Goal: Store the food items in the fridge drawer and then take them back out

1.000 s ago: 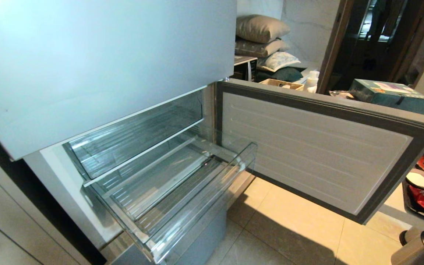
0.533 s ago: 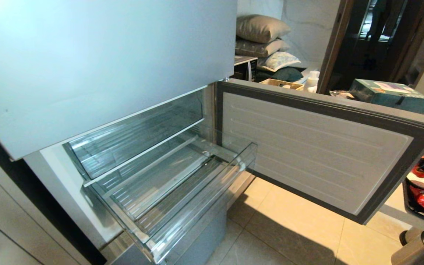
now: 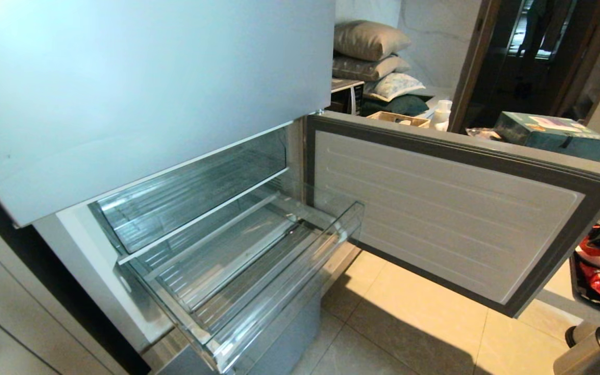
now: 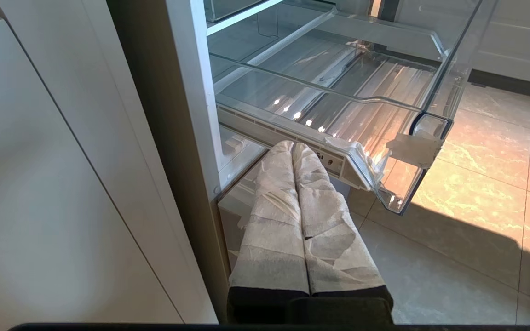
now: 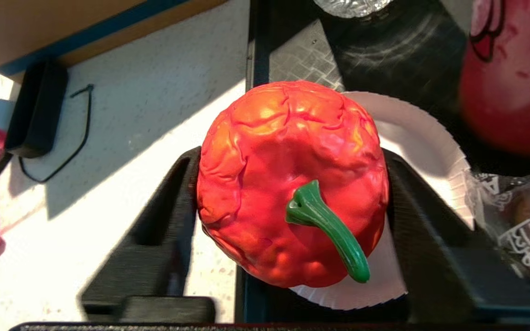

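The right end effector (image 5: 288,202) straddled the red-orange tomato-like item (image 5: 288,184) above a white paper plate (image 5: 430,151) on the bench (image 5: 122,119), fingers against both flanks. It looked light, wrinkled, probably hollow and glossy, best held across its widest girth, not by the stem.
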`<state>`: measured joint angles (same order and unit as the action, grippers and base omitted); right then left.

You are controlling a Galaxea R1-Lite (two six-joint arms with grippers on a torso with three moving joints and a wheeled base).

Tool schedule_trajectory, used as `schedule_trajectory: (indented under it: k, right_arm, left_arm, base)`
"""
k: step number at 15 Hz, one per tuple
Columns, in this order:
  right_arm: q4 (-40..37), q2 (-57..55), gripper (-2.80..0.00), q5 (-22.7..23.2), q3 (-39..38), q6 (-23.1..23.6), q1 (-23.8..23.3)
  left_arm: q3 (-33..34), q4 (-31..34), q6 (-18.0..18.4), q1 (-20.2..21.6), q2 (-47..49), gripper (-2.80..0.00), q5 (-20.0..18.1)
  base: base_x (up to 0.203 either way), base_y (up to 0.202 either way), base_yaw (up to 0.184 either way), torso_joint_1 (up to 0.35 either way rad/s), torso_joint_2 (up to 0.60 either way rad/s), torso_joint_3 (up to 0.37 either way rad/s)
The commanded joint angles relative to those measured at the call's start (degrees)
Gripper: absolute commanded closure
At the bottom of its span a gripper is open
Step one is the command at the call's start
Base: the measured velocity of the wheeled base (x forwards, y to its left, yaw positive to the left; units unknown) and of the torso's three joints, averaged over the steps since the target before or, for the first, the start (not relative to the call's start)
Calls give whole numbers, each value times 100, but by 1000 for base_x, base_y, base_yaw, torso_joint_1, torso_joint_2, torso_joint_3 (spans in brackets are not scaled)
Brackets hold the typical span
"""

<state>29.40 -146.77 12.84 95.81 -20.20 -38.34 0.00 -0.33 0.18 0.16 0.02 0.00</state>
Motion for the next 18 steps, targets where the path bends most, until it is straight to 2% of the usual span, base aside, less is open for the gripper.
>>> schedule_trajectory:
  k: [1,9,13,14,18]
  right_arm:
    - [13,3,-280,8,7,-14,2]
    - [-79,575,-280,8,-350,-51,2]
    - [-84,1576,-280,5,-1094,-43,2]
    - [-84,1914,0,4,-1396,-29,3]
    - [-109,3563,0,-140,-2822,21,2]
  left_arm:
    - [9,-2,-1,2,-11,0,0]
    - [9,-2,-1,2,-11,0,-1]
    - [9,-2,-1,2,-11,0,0]
    - [9,-2,-1,2,-11,0,-7]
    - [9,-2,-1,2,-11,0,0]
  base:
    - [0,0,0,0,0,0]
    - [0,0,0,0,0,0]
    - [0,0,0,0,0,0]
    - [0,0,0,0,0,0]
    - [0,0,0,0,0,0]
